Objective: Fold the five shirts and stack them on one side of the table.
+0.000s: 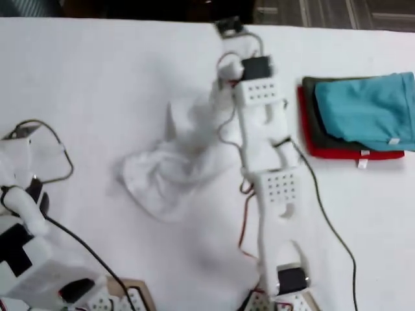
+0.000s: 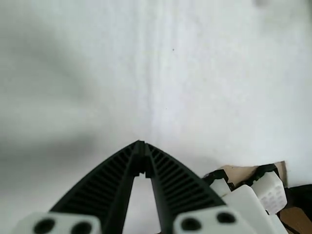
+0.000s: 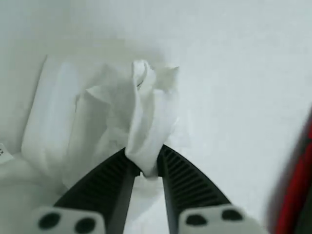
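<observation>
A crumpled white shirt point(image 1: 168, 168) lies mid-table on the white tabletop. One end of it is lifted toward the right arm, which stretches from the near edge to the far side. In the right wrist view my right gripper point(image 3: 145, 157) is shut on a bunched fold of the white shirt point(image 3: 97, 117), which hangs in a ridge just above the table. My left gripper point(image 2: 141, 146) is shut on nothing, its tips touching over bare table. The left arm point(image 1: 26, 214) sits folded at the near left corner.
A stack of folded shirts point(image 1: 363, 113), teal on dark on red, lies at the right side beside the right arm. Its red edge point(image 3: 298, 195) shows in the right wrist view. Cables point(image 1: 324, 214) trail across the table near the arm bases.
</observation>
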Robot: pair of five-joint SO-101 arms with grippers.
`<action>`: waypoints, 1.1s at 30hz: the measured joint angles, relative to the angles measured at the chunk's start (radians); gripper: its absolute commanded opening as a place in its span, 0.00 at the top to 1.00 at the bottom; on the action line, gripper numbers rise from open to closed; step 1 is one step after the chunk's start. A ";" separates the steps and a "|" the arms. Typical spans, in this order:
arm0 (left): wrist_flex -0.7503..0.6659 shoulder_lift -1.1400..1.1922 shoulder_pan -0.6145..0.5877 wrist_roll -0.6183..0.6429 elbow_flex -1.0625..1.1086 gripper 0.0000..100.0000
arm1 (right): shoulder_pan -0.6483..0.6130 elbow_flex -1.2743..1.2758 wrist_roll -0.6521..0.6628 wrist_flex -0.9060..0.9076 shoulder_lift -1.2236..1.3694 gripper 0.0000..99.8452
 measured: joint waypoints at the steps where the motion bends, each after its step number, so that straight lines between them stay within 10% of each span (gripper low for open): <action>1: 0.000 0.000 0.000 0.000 0.000 0.97 | 0.012 0.000 0.000 0.000 -0.021 0.98; 9: -0.015 0.000 0.048 0.052 0.000 0.97 | 0.106 0.374 0.000 0.003 -0.381 0.98; 25: 0.117 0.000 0.334 0.256 -0.304 0.97 | 0.311 2.140 0.262 -0.399 -1.605 0.98; 33: 0.086 0.000 0.617 0.359 -0.333 0.97 | 0.528 2.407 0.376 -0.466 -2.007 0.77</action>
